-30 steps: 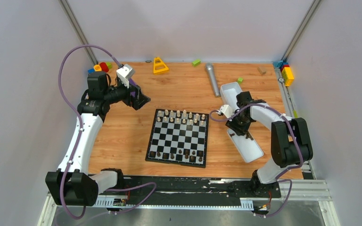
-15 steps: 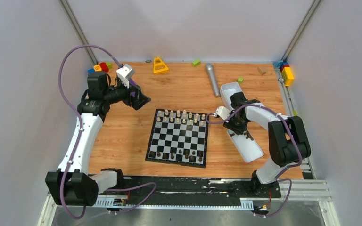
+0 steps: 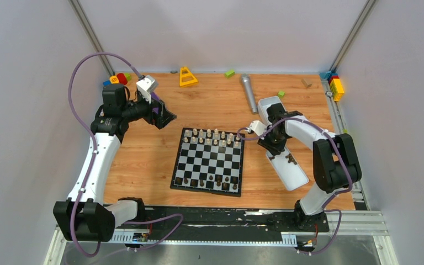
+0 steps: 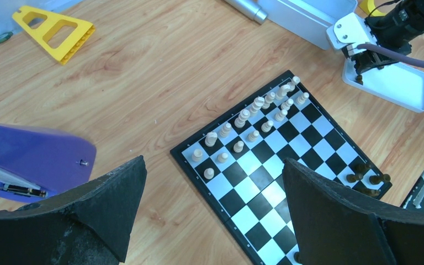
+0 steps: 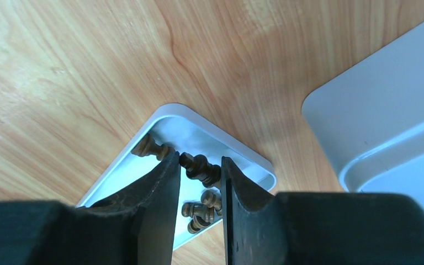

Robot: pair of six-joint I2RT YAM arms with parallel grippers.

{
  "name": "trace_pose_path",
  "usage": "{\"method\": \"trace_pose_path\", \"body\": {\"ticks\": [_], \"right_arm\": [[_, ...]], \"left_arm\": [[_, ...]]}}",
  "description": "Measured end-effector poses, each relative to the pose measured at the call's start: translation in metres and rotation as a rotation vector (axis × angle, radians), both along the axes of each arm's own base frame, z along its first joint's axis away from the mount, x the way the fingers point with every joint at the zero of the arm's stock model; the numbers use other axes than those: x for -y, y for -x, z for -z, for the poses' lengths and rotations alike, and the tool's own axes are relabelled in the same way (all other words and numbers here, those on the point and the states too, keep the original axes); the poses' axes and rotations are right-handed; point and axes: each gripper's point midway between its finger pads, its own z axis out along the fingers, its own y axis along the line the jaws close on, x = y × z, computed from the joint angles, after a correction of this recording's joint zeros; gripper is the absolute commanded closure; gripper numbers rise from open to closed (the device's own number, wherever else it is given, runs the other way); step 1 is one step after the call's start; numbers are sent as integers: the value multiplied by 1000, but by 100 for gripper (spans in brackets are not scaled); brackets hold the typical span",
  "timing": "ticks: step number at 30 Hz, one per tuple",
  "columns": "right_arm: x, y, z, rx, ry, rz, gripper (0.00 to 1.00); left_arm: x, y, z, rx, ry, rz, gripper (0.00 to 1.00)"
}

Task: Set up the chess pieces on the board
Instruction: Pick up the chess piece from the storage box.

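the right gripper (image 5: pixel 199 165) is pinched on a dark brown chess piece (image 5: pixel 200 169) - one finger on each side of it, up near the tips. the piece seems to lie sideways between the fingers, but the view is too close to tell which kind it is.

below the gripper, and right at its fingertips, is the corner of the white tray (image 5: pixel 237 150). a few spare dark pieces (image 5: pixel 201 210) lie on their sides in it. the spare ones wait there, so that is the place to fetch one from.

the board (image 3: pixel 208 163) is off to the left of the right gripper, near the tray but not touching it. cream pieces (image 3: pixel 212 137) stand in its two far rows. the standing dark pieces (image 3: pixel 210 181) are on the near rows, with gaps between them - that side is not full yet. so the held piece likely belongs in one of those gaps. the next job would be to carry it over and stand it on its base. it is small and round, so a loose pinch could let it slip or tip.

the left gripper (image 4: pixel 212 163) is wide open and holds nothing. it hangs high, with the board down below it. my guess is that it waits there to leave room for the other arm.
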Motion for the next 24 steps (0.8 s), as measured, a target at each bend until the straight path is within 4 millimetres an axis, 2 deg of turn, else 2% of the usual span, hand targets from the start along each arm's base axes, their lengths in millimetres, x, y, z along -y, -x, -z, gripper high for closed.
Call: {"method": "trace_pose_path", "body": {"ticks": [9,15,20,24], "right_arm": [[-18,11,-9,-52,-112,43,89],[-26,15,-19,-85,-250,128,88],[-34,14,-36,-96,-414,195,88],[-56,17,-55,-113,-561,198,88]], "left_arm": [[0,0,0,0,1,2,0],[3,2,0,1,9,21,0],[8,5,6,4,28,60,4],[17,9,11,14,48,113,6]]}}
